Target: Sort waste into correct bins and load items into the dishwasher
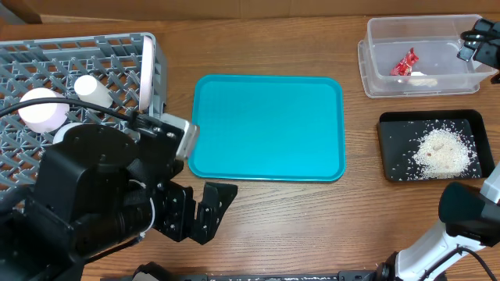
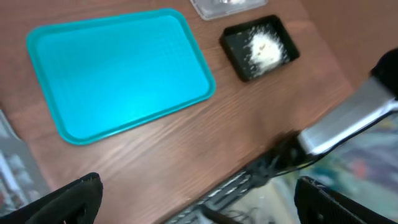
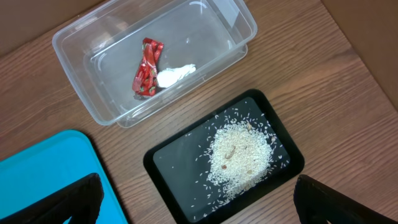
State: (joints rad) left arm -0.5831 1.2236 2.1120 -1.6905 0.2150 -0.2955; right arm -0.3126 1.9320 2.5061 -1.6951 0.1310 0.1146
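- Red crumpled wrapper [image 3: 147, 67], white at one end, is seen lying on the floor of the clear plastic tub [image 3: 74, 37]. The tub is set past the far right corner of the teal tray [image 1: 268, 127], apart from it.
- Pale rice crumbs [image 3: 239, 155] are heaped in the black tray [image 3: 168, 162], with loose grains scattered round the heap inside it. This tray is set just right of the teal tray, on the near side of the tub.
- Left of the teal tray the grey dish rack [image 1: 78, 55] is placed, its wall close to the tray's left edge.
- A white plate [image 1: 147, 66] is stood on edge against the rack wall nearest the teal tray. A small white cup [image 1: 92, 90] and a pink bowl [image 1: 41, 109] are seen farther in on the lattice floor.
- The left gripper [image 1: 199, 211] is held over the wooden table [image 1: 312, 218], just off the near left corner of the teal tray. Its fingers [image 2: 74, 199] are spread wide and nothing is gripped.
- The right gripper [image 3: 198, 186] is held above the tub and the black tray, right of the teal tray. Its fingers [image 3: 68, 202] are likewise set far apart, with nothing between them.
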